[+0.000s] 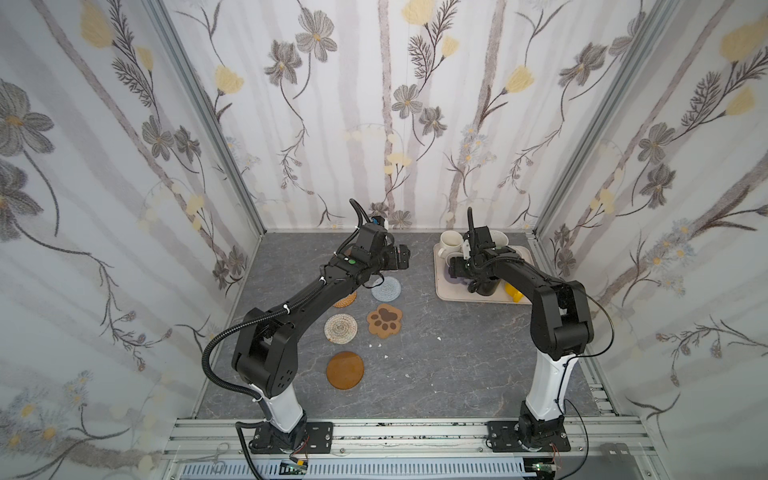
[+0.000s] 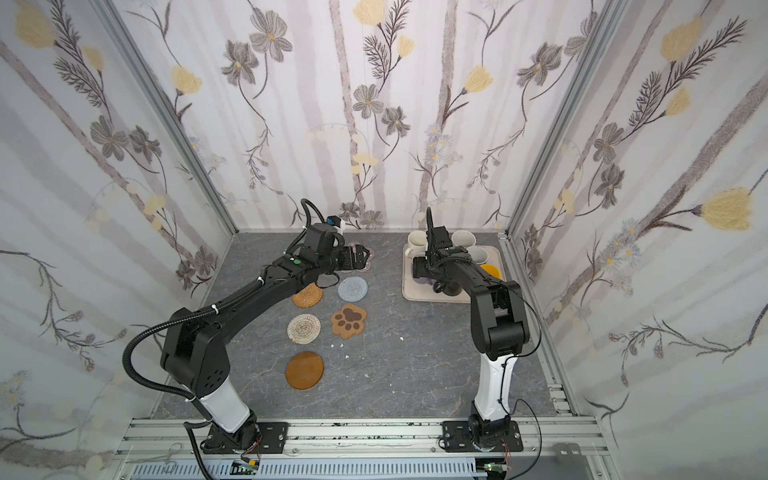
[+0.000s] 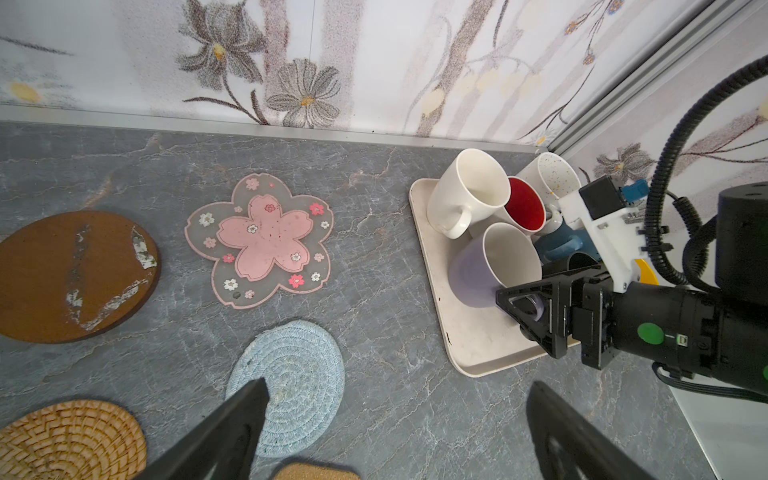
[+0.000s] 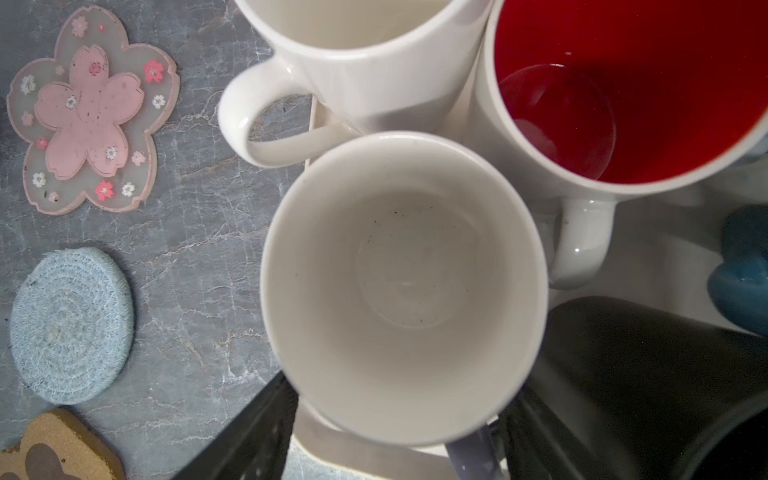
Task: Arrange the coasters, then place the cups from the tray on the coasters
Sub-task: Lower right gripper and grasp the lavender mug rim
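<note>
Grey-blue woven coaster (image 3: 299, 374) is lying under one finger of my left gripper (image 3: 397, 386), whose fingers are standing spread wide and holding nothing. My left arm (image 1: 307, 295) is reaching forward. On the tray (image 3: 469, 345), the lavender cup (image 4: 403, 270), upright and white inside, is sitting between my right gripper's (image 4: 405, 390) fingers, which are pressing its sides. My right arm (image 1: 519, 274) is bending down.

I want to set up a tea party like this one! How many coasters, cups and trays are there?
Coasters: 7 (pink flower, blue woven, paw, rattan, pale woven, brown disc, scuffed brown disc)
Cups: 7 (cream, speckled, red-inside, lavender, blue, black, yellow)
Tray: 1
Total: 15
</note>
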